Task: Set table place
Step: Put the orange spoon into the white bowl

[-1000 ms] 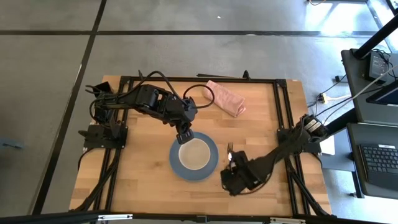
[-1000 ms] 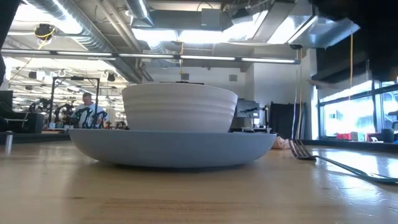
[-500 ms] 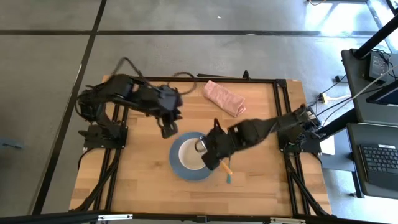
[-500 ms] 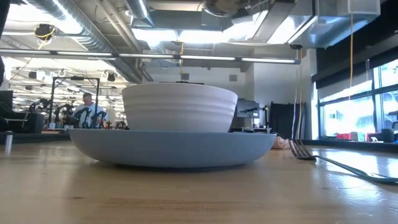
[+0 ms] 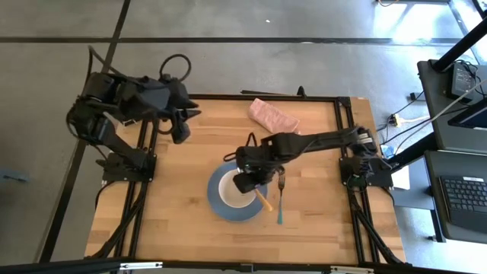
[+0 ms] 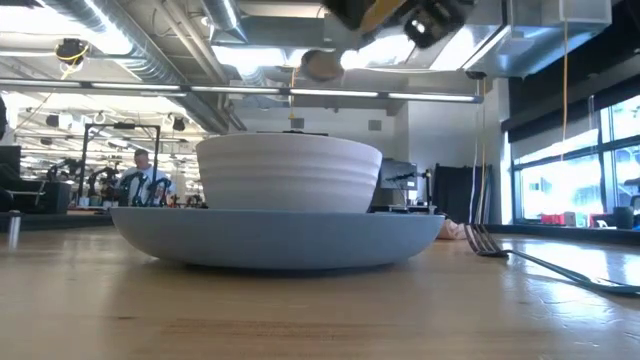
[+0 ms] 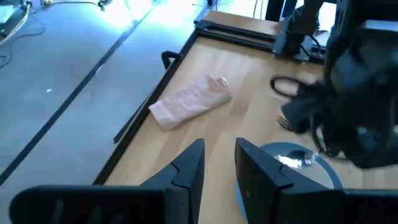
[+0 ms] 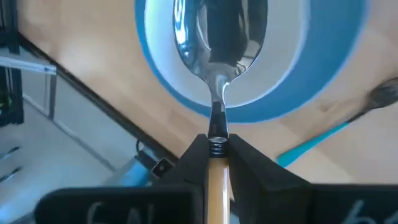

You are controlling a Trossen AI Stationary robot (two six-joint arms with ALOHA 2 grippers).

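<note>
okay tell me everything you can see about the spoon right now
The spoon has a shiny metal bowl and neck and an orange handle. The right tool is shut on it at the top of the handle, holding it in the air above the white bowl on the blue plate. It touches nothing but the tool's fingers.

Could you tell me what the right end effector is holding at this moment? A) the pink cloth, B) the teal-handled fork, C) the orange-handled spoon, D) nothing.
C: in the right wrist view the right end effector is closed on the spoon just above its orange handle, over the bowl, while the fork lies on the table.
</note>
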